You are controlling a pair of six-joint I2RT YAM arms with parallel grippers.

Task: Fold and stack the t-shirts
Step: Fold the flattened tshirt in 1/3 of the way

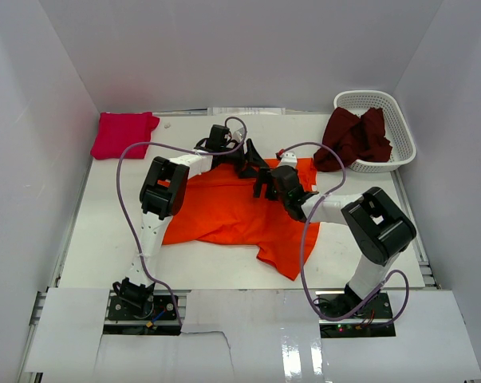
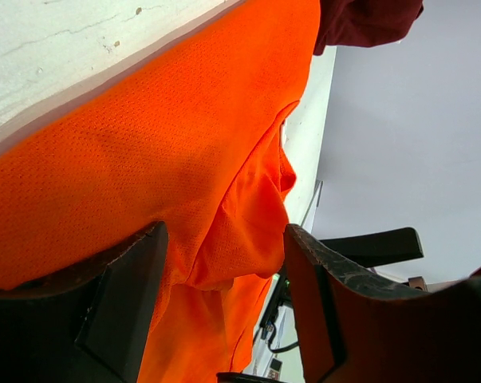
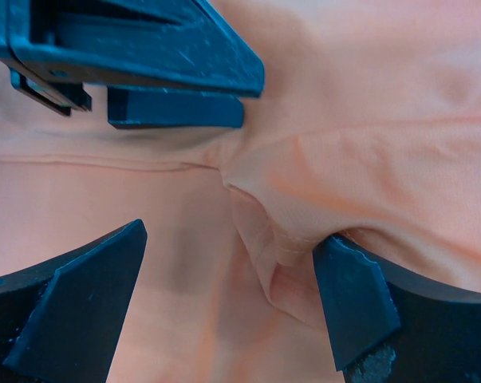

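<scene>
Looking down from the top view, we cannot make out any fingertips: both black wrists crowd over the far edge of the orange t-shirt (image 1: 232, 215) and hide its collar. In the right wrist view we see the cloth washed out to pale peach. Left gripper (image 2: 224, 307) is released, with a loose fold of orange lying unpinched between its fingers. Right gripper (image 3: 224, 311) is spread wide astride a raised ridge of cloth. The orange t-shirt lies rumpled in the middle of the table (image 1: 104, 247), one corner trailing toward the near edge. Magenta t-shirt (image 1: 124, 134) sits folded at the far-left corner. Maroon t-shirt (image 1: 356, 137) is heaped in the white basket (image 1: 401, 132), spilling over its rim. White surface shows on both sides of the orange cloth
</scene>
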